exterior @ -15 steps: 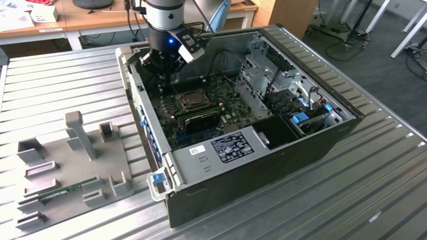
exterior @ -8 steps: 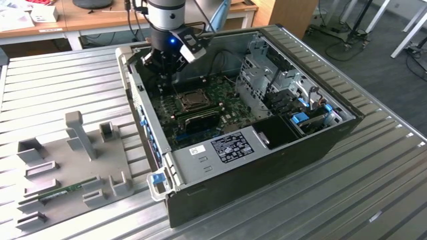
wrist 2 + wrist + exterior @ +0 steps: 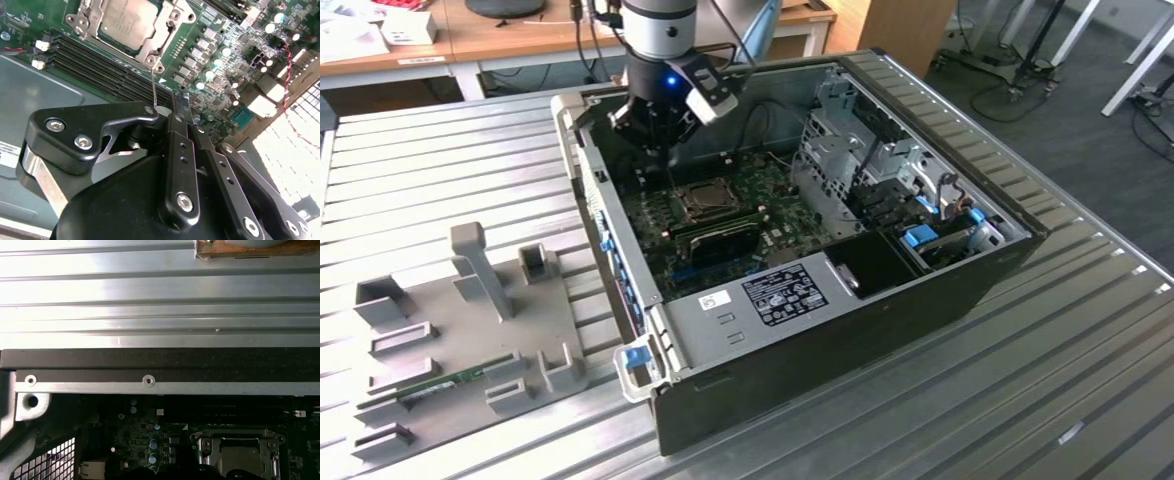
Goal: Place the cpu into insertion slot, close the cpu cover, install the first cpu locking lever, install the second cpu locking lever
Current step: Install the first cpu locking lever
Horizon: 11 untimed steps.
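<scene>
Ribbed aluminium tabletop [image 3: 1067, 330], slats running lengthwise. Same tabletop [image 3: 150, 290] throws hard glare in the first wrist view. Past its far edge, exterior view's left: wooden desk [image 3: 520, 40] on white legs, white box [image 3: 407, 25] on top. Past the far corner, exterior view's right: dark grey floor [image 3: 1067, 130], black cables [image 3: 987, 95] looped on it, a white table leg [image 3: 1141, 60]. Light-wood panel [image 3: 901, 35] stands by that corner.
</scene>
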### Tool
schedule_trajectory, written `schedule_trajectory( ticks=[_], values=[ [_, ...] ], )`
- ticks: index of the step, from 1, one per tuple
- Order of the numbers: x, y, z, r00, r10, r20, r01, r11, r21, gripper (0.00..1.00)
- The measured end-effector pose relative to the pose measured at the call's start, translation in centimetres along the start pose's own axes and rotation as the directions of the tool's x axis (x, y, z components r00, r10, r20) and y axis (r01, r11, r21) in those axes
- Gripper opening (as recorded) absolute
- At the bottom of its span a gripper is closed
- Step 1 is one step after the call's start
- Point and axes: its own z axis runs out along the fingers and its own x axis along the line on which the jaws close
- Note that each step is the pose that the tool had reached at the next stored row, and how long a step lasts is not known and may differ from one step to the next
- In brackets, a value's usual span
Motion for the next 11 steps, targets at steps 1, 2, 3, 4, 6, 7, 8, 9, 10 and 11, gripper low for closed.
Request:
schedule_trajectory(
  ticks=[1, 2, 3, 4, 6, 7, 8, 9, 10, 11],
  values=[
    [-0.13, 0.00, 0.00, 1.0000, 0.000, 0.0001, 0.000, 1.0000, -0.0001, 0.10],
    [-0.27, 0.00, 0.00, 1.0000, 0.000, 0.0001, 0.000, 1.0000, -0.0001, 0.10],
    [-0.40, 0.00, 0.00, 1.0000, 0.000, 0.0000, 0.000, 1.0000, -0.0001, 0.10],
    [-0.54, 0.00, 0.00, 1.0000, 0.000, 0.0000, 0.000, 1.0000, 0.0000, 0.10],
    [-0.84, 0.01, 0.00, 1.0000, 0.000, -0.0001, 0.000, 1.0000, 0.0000, 0.10],
    [-0.99, 0.01, 0.01, 1.0000, 0.000, -0.0001, 0.000, 1.0000, 0.0000, 0.10],
    [-1.13, 0.01, 0.01, 1.0000, 0.000, -0.0002, 0.000, 1.0000, 0.0000, 0.10],
    [-1.28, 0.01, 0.01, 1.0000, 0.000, -0.0002, 0.000, 1.0000, -0.0001, 0.10],
    [-1.43, 0.01, 0.01, 1.0000, 0.000, -0.0003, 0.000, 1.0000, 0.0000, 0.10],
    [-1.58, 0.01, 0.01, 1.0000, 0.000, -0.0004, 0.000, 1.0000, 0.0000, 0.10]
  ],
)
